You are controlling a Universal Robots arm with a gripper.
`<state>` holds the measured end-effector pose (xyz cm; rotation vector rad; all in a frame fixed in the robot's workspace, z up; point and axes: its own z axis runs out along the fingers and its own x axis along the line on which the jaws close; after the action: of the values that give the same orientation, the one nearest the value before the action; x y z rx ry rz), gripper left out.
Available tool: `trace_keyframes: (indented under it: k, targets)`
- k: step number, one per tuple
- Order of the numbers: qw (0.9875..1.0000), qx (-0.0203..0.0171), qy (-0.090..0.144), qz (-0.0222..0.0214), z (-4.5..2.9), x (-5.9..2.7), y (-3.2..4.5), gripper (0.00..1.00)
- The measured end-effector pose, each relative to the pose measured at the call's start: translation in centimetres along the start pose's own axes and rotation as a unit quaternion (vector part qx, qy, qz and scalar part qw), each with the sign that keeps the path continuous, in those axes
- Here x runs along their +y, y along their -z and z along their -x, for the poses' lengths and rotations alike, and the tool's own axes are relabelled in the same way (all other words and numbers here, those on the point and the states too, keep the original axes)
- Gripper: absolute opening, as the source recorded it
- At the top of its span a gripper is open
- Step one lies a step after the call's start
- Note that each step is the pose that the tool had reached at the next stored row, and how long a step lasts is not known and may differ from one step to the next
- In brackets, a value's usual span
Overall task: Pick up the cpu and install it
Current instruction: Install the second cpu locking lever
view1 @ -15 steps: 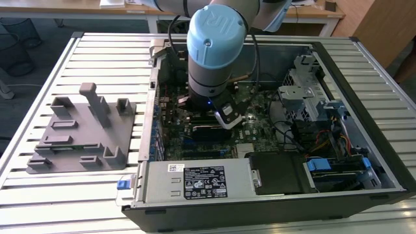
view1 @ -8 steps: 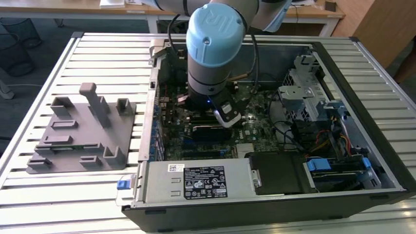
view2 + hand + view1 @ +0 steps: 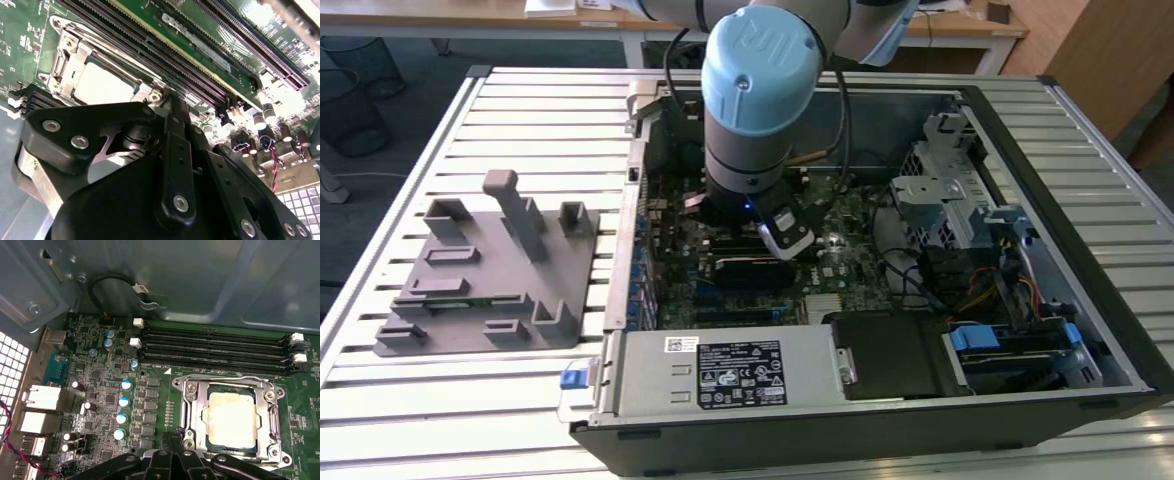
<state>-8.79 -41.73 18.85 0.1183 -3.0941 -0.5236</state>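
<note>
We see the cpu (image 3: 232, 419) already seated inside its socket frame (image 3: 187, 412) at lower right, while our gripper (image 3: 176, 437), closed and empty, hovers beside its edge.

An open computer case (image 3: 881, 420) lies on a slatted metal tabletop (image 3: 520, 110), its green motherboard (image 3: 854, 250) exposed. A grey power supply (image 3: 720, 375) fills the case's near corner, with a drive cage (image 3: 941, 190) and bundled cables (image 3: 987, 290) toward the exterior view's right. Beside the case, on the exterior view's left, sits a grey plastic fixture (image 3: 487, 275) (several upright posts and slots). In the first wrist view, four black memory slots (image 3: 215, 347) run along the board, near a column of blue-topped capacitors (image 3: 122, 410) and the rear ports (image 3: 42, 397).
</note>
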Motion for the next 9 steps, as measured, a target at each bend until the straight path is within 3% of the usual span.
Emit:
trace_keyframes:
  k: [9]
  targets:
    - [1.0000,-0.0001,0.000,0.0001,0.01,0.25,0.50,0.11]
